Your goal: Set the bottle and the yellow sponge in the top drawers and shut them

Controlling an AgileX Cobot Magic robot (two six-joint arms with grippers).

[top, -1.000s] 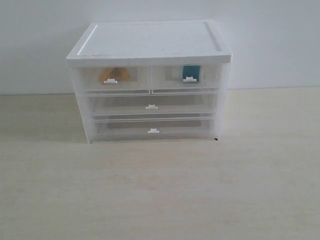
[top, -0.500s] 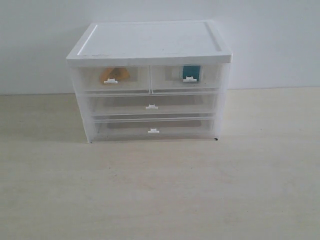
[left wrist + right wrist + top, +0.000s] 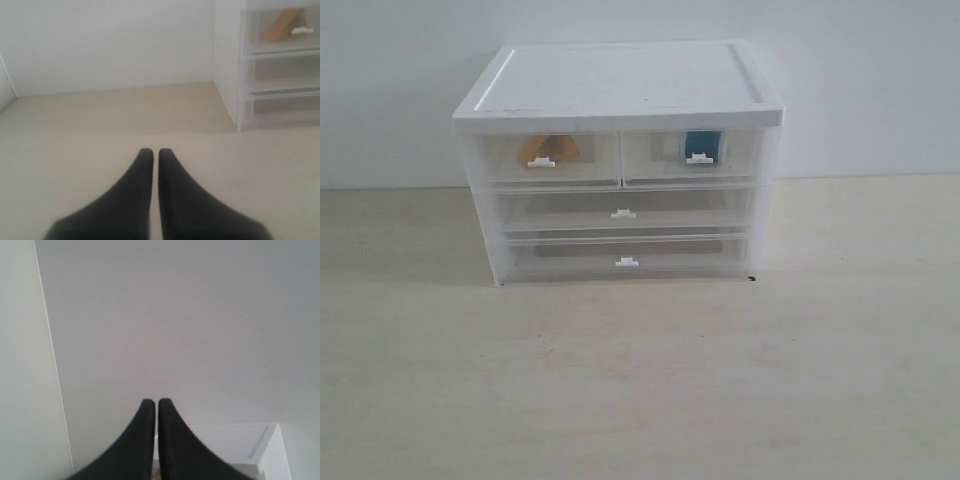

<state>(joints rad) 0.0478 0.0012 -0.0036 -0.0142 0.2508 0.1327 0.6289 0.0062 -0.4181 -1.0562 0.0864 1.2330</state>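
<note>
**Drawer cabinet shut, with the sponge and bottle inside**

The left gripper (image 3: 151, 152) hangs over the pale table (image 3: 640, 380), well apart from the cabinet (image 3: 620, 90). Its dark jaws are pressed together and grip nothing.

The white cabinet stands against a white wall (image 3: 880, 80). The left top drawer (image 3: 590, 160) sits flush with the frame, and the orange-yellow sponge (image 3: 548, 149) shows through its translucent front, behind the clip handle (image 3: 541, 162). Just beside it, the right top drawer (image 3: 740, 158) is also flush. The teal band of the bottle (image 3: 702, 145) shows through its front.

The right gripper (image 3: 151, 402) points at the wall above the cabinet top, jaws together and empty.
</note>
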